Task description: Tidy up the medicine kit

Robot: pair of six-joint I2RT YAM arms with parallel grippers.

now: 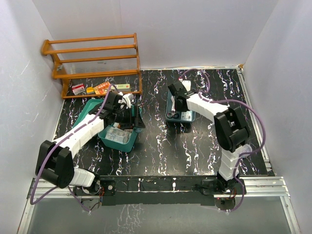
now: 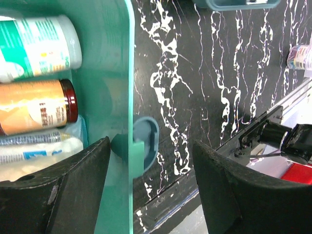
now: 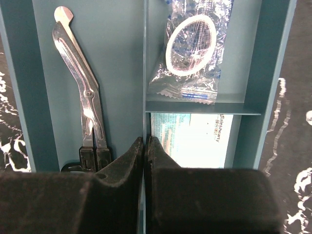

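The medicine kit (image 1: 105, 139) lies open at the left, its lid (image 1: 87, 113) folded back. My left gripper (image 1: 127, 117) is open over its rim. In the left wrist view the gripper (image 2: 151, 142) straddles the kit's right wall (image 2: 117, 73) at the latch (image 2: 148, 146), one finger inside and one outside. Inside lie a white-green bottle (image 2: 34, 46), an orange bottle (image 2: 36, 107) and white packets (image 2: 34, 148). My right gripper (image 1: 176, 111) is shut on the centre divider (image 3: 146, 73) of the darker teal tray (image 3: 17, 97).
The tray (image 1: 189, 117) holds scissors (image 3: 80, 92), a clear packet with a white ring (image 3: 190, 48) and a white-teal packet (image 3: 192, 141). A wooden rack (image 1: 92, 53) stands at the back left with small packets (image 1: 102, 87) under it. White walls close in three sides.
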